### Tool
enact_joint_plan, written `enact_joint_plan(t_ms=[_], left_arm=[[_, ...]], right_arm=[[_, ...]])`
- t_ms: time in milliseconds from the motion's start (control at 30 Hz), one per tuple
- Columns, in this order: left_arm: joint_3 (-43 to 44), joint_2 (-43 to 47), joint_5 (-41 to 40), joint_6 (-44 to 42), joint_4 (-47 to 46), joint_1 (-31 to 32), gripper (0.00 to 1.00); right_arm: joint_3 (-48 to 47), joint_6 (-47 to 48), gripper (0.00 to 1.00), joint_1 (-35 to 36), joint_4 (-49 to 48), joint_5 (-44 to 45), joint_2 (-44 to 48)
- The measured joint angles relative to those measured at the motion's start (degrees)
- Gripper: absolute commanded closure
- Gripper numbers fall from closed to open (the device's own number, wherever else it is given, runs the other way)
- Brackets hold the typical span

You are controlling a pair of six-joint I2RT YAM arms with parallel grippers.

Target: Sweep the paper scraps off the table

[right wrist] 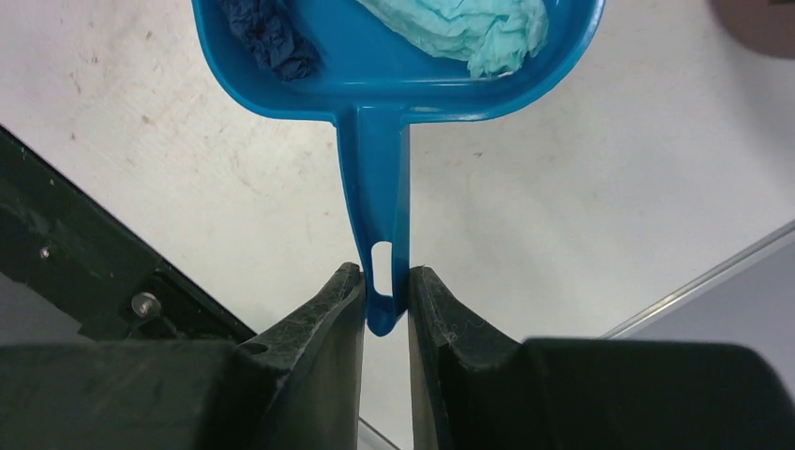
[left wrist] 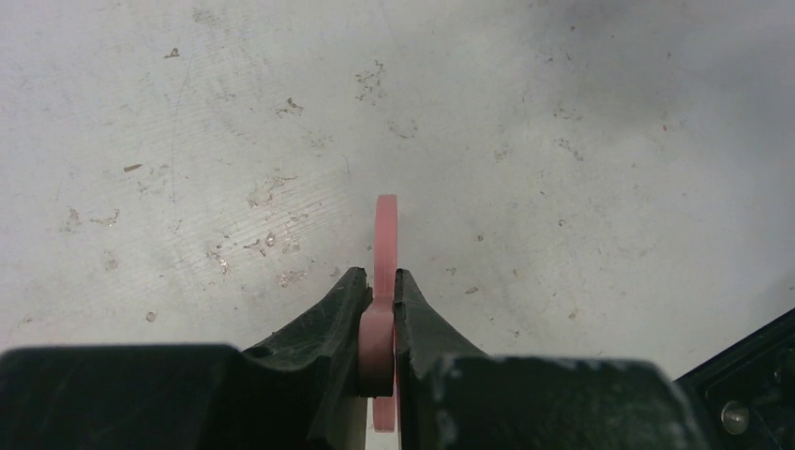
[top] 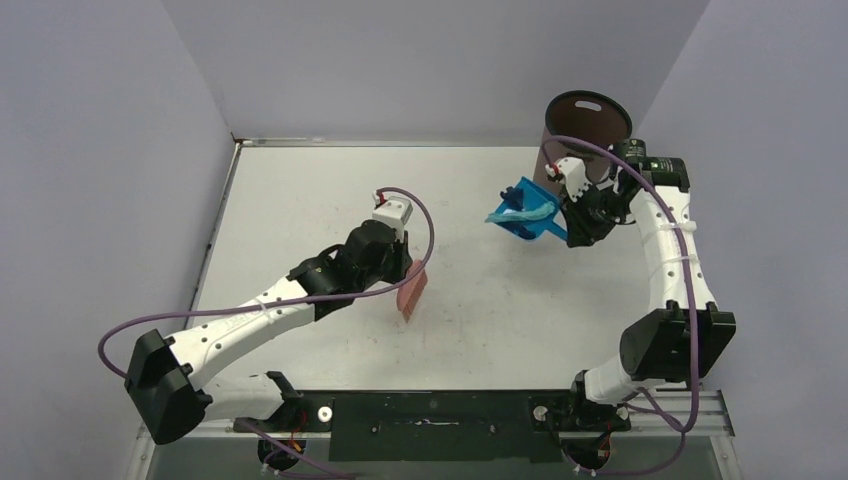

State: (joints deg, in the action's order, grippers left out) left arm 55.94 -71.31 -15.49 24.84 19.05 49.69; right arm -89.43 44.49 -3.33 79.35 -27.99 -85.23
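My right gripper [top: 572,225] [right wrist: 385,281] is shut on the handle of the blue dustpan [top: 524,213] [right wrist: 375,84] and holds it lifted, tilted, near the brown bin. Paper scraps lie in the pan: a light-blue crumpled piece [right wrist: 469,28] and a dark blue one [right wrist: 272,37]. My left gripper [top: 400,262] [left wrist: 381,281] is shut on the handle of the pink hand brush [top: 412,292] [left wrist: 385,234], which hangs down over the middle of the white table [top: 300,190]. No loose scraps show on the tabletop.
A dark brown round bin [top: 585,125] stands at the back right corner, just behind the dustpan. Grey-lilac walls close in the table on the left, back and right. The black base rail [top: 430,410] runs along the near edge.
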Motion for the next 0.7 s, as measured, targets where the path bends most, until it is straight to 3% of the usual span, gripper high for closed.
enact_joint_plan(t_ms=[433, 700], left_arm=[[-0.1, 3.3, 2.3, -5.6, 3.7, -4.0, 1.00], [-0.6, 2.8, 0.3, -7.6, 5.1, -6.4, 1.00]], right_arm=[[-22.9, -11.8, 0.95, -0.6, -4.6, -0.7, -11.3], [-28.5, -21.5, 0.95, -3.8, -15.4, 2.3, -12.2]])
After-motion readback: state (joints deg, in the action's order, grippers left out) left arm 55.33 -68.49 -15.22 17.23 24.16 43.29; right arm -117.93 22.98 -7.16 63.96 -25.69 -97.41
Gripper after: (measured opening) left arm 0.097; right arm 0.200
